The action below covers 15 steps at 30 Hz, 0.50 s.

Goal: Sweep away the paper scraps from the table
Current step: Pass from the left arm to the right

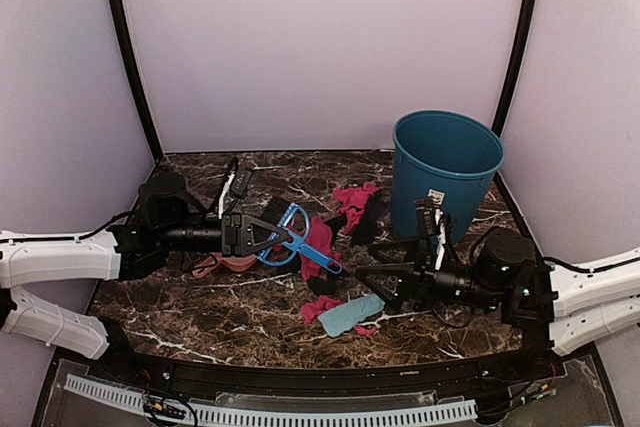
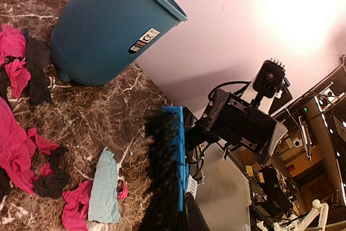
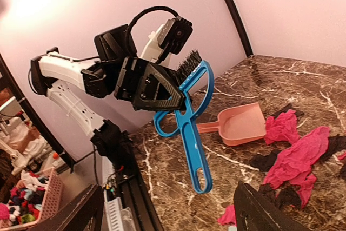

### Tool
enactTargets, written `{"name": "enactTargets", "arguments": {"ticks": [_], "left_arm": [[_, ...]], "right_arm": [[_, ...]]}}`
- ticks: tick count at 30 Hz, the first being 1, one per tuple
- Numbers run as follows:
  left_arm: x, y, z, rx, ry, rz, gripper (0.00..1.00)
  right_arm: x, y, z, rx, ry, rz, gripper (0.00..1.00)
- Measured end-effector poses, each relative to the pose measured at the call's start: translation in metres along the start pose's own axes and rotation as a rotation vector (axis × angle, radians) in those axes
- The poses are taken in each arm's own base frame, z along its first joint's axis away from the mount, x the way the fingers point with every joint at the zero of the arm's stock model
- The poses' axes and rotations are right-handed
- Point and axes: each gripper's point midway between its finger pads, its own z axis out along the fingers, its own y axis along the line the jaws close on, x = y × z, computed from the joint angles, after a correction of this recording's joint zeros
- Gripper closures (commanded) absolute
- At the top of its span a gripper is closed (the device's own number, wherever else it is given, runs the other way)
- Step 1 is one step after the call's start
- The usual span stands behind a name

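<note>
**A small blue plastic hand brush with black bristles is clamped in the left gripper.**

The left gripper's jaws are closed on the brush near its bristle head, which is held off the dark brown marble-patterned table, just at 9 o'clock of centre. The right gripper is seen at 4 o'clock with jaws spread wide and nothing between them. The wrinkly magenta, black and light blue paper scraps are scattered on the table from 12 o'clock through the centre to 6 o'clock. A smooth pale-pink plastic dustpan is lying at 9 o'clock, and a round teal plastic bin is standing upright at 2 o'clock.
</note>
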Motion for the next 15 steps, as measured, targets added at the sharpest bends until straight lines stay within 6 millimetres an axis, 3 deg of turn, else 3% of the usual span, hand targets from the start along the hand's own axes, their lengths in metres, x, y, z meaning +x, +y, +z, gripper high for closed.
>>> {"name": "enactTargets", "arguments": {"ticks": [4,9,15], "left_arm": [[-0.003,-0.014,0.002,0.052,-0.013,0.049,1.00],[-0.004,-0.027,0.010,0.095,-0.011,0.092,1.00],[-0.010,-0.040,0.014,0.127,-0.045,0.123,1.00]], "right_arm": [[-0.008,0.009,-0.002,-0.092,-0.004,0.117,0.18],[-0.016,0.006,0.002,-0.154,-0.007,0.240,0.23],[-0.008,0.003,0.012,-0.179,0.027,0.304,0.29]]}}
